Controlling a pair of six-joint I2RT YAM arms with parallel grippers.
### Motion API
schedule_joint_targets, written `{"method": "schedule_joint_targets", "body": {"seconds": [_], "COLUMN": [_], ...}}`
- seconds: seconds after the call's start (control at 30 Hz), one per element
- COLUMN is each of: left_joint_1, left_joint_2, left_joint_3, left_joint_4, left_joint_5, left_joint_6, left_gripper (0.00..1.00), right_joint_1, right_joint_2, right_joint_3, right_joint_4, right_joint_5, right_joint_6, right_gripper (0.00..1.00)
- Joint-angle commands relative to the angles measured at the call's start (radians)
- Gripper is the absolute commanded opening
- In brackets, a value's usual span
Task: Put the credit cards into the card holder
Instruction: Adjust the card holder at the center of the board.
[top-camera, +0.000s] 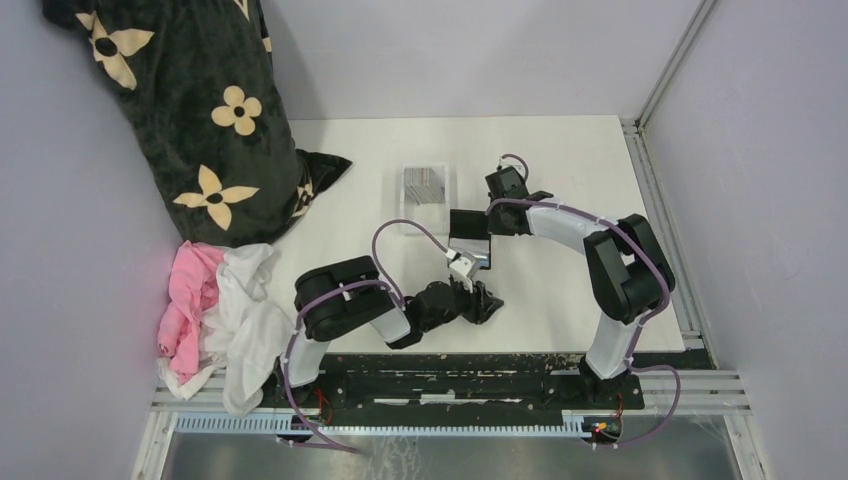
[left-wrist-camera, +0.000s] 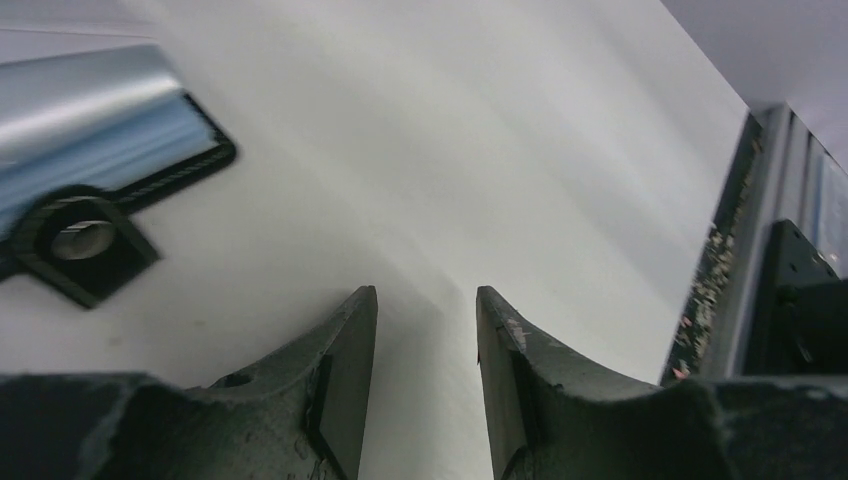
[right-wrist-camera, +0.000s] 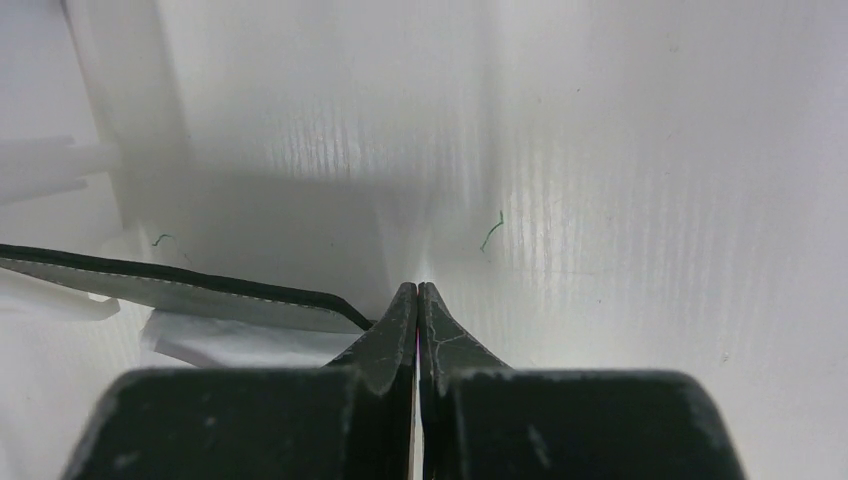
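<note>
The black card holder (top-camera: 470, 240) lies open on the white table, its snap tab (top-camera: 460, 268) towards the arms. In the left wrist view its grey inner face (left-wrist-camera: 90, 110) and tab (left-wrist-camera: 85, 235) show at the upper left. Several grey credit cards (top-camera: 424, 185) lie in a clear tray. My left gripper (top-camera: 492, 303) (left-wrist-camera: 427, 295) is open and empty, low over bare table just near of the holder. My right gripper (top-camera: 492, 222) (right-wrist-camera: 417, 287) is shut at the holder's right edge; the holder's black rim (right-wrist-camera: 180, 285) runs up to its left finger. No card shows between the fingers.
The clear tray (top-camera: 443, 170) stands just behind the holder. A black flowered pillow (top-camera: 200, 110) and pink and white cloths (top-camera: 225, 310) lie at the left. A metal rail (left-wrist-camera: 745, 250) runs along the table's near edge, close to my left gripper.
</note>
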Motion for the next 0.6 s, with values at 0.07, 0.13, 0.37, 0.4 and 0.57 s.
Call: {"method": "schedule_joint_targets", "body": {"seconds": [0.07, 0.13, 0.37, 0.4, 0.57], "left_joint_1": [-0.074, -0.085, -0.084, -0.082, -0.051], "left_joint_2": [-0.053, -0.161, -0.462, -0.467, -0.388], "left_joint_3": [-0.014, -0.077, -0.217, -0.215, -0.16], "left_joint_4": [-0.127, -0.173, -0.306, -0.305, -0.253], "left_joint_5": [0.084, -0.002, -0.466, -0.515, -0.643], "left_joint_6": [-0.01, 0.003, 0.041, 0.063, 0.151], "left_gripper": [0.52, 0.53, 0.56, 0.56, 0.55], "right_joint_1": [-0.011, -0.011, -0.011, -0.012, -0.011], "right_joint_2": [-0.051, -0.086, -0.138, -0.136, -0.119], "right_joint_3": [0.047, 0.028, -0.042, -0.048, -0.065], "right_joint_4": [-0.016, -0.016, 0.013, 0.019, 0.053], "right_joint_5": [0.017, 0.026, 0.018, 0.014, 0.002], "right_joint_6": [-0.042, -0.044, -0.017, -0.013, 0.002], "right_gripper": [0.05, 0.08, 0.17, 0.17, 0.21]}}
